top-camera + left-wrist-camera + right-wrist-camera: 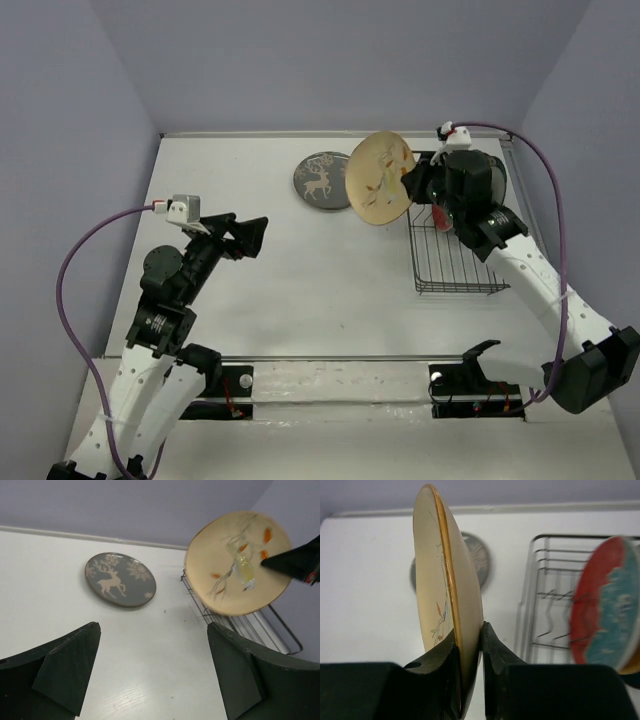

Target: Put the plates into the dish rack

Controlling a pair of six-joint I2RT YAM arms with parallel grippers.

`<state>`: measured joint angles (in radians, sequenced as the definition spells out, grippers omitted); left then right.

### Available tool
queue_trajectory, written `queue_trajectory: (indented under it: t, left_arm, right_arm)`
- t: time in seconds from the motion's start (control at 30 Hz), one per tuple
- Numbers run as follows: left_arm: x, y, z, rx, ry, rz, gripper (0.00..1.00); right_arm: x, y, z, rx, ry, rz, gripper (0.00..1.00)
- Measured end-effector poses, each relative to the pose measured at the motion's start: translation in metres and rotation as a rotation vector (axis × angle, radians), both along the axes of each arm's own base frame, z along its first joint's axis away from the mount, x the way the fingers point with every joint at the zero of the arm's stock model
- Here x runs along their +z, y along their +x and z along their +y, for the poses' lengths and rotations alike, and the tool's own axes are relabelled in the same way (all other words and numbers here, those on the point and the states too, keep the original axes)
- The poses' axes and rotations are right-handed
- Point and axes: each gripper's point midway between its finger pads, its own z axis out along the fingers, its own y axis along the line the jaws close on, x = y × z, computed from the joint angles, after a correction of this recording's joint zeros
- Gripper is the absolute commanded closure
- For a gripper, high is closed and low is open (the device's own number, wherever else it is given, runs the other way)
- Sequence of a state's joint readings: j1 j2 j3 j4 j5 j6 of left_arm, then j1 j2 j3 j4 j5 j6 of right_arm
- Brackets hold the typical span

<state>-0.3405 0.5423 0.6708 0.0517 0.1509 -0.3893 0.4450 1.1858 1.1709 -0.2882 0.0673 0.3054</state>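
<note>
My right gripper is shut on the rim of the cream floral plate, holding it on edge in the air beside the left end of the black wire dish rack. The right wrist view shows the plate edge-on between the fingers. A red plate with teal flower stands in the rack. The grey plate with white deer lies flat on the table, also seen in the left wrist view. My left gripper is open and empty above the table.
The white table is enclosed by lavender walls. The near part of the rack holds only bare prongs. Purple cables loop from both arms. Another plate is partly in view in the rack, behind my right gripper.
</note>
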Motion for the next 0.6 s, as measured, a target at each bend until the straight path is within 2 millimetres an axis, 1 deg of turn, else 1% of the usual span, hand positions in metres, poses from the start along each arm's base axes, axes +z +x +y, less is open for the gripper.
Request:
queue_trajectory:
  t: [0.03, 0.13, 0.2, 0.23, 0.3, 0.33, 0.4, 0.5, 0.6]
  left_arm:
    - [-0.010, -0.001, 0.003, 0.011, 0.022, 0.018, 0.01]
    - [-0.028, -0.001, 0.004, 0.015, 0.061, 0.062, 0.01]
    - [-0.036, 0.001, 0.004, 0.013, 0.080, 0.083, 0.01]
    - [-0.037, 0.000, 0.004, 0.011, 0.084, 0.087, 0.01]
    - [-0.040, 0.000, 0.004, 0.008, 0.092, 0.093, 0.01]
    - [-0.041, -0.001, 0.004, 0.006, 0.095, 0.094, 0.01]
    - [-0.040, -0.002, 0.004, 0.005, 0.096, 0.089, 0.01]
    - [-0.038, -0.003, 0.005, 0.005, 0.097, 0.080, 0.01]
    - [-0.035, -0.005, 0.004, 0.001, 0.096, 0.069, 0.01]
  right_arm:
    - [0.012, 0.007, -0.017, -0.083, -0.051, -0.040, 0.93]
    - [0.035, 0.019, -0.055, -0.246, -0.170, -0.105, 0.93]
    - [0.050, 0.029, -0.084, -0.384, -0.285, -0.135, 0.93]
    - [0.052, 0.032, -0.091, -0.417, -0.320, -0.137, 0.93]
    - [0.052, 0.042, -0.108, -0.498, -0.423, -0.127, 0.93]
    - [0.048, 0.046, -0.114, -0.527, -0.481, -0.113, 0.93]
    - [0.039, 0.051, -0.119, -0.543, -0.562, -0.092, 0.93]
    - [0.021, 0.059, -0.126, -0.544, -0.699, -0.042, 0.93]
    - [0.006, 0.066, -0.132, -0.531, -0.789, -0.003, 0.93]
